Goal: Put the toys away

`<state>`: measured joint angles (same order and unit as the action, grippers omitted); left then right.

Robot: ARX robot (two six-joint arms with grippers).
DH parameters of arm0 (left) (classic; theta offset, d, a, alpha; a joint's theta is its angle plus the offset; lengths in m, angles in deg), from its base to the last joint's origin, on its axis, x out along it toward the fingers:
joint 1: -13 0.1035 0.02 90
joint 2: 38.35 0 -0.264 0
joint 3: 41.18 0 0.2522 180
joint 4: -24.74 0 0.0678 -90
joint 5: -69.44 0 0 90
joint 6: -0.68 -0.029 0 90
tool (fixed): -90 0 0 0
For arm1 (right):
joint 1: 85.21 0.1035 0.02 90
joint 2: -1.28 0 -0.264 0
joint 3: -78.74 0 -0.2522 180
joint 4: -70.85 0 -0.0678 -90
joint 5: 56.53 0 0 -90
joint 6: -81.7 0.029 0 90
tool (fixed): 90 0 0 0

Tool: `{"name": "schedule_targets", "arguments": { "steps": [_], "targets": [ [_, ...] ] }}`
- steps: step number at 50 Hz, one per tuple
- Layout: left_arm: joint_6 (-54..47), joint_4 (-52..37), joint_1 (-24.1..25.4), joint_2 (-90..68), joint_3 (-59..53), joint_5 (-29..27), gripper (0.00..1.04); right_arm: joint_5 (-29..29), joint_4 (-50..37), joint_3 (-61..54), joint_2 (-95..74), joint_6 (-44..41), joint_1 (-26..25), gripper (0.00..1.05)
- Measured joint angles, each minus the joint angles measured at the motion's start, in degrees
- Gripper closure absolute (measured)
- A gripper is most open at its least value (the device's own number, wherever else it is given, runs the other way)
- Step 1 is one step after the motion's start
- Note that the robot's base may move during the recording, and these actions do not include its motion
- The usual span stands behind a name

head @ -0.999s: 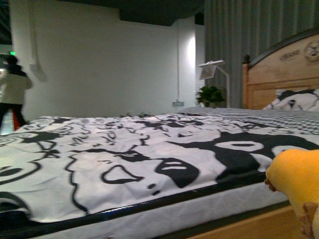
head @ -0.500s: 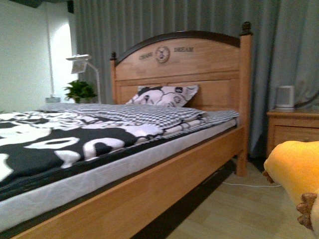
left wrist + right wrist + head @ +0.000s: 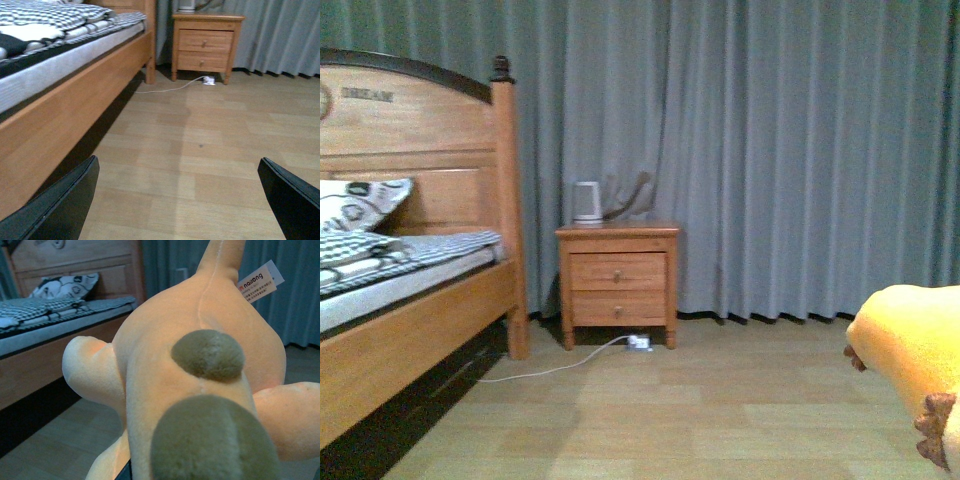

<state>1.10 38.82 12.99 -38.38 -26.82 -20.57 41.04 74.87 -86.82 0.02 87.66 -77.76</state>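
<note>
Plush tag: there's your one clear label. A white sewn-in tag [image 3: 260, 282] sticks out of the plush toy [image 3: 200, 365], at the end farthest from your right wrist.
Brand word: it's in dark letters on that tag. You can read it roughly as "naiiong", but the middle letters are unsure.
Small print: there's a finer line under the brand word, too small for you to read.
Headboard: the word "DREAM" is carved along the arch of the wooden headboard [image 3: 410, 120], well off from both your wrists.
Emblem: a round emblem [image 3: 323, 102] sits just beside "DREAM". It's cut by the frame edge and its marks are unreadable.
</note>
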Motion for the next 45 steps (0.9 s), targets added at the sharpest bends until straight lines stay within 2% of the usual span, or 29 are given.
{"name": "schedule_targets", "arguments": {
  "steps": [45],
  "targets": [
    [0.0,0.0,0.0,0.0,0.0,0.0,0.06,0.1,0.0,0.0,0.1,0.0,0.0,0.95]
  ]
}}
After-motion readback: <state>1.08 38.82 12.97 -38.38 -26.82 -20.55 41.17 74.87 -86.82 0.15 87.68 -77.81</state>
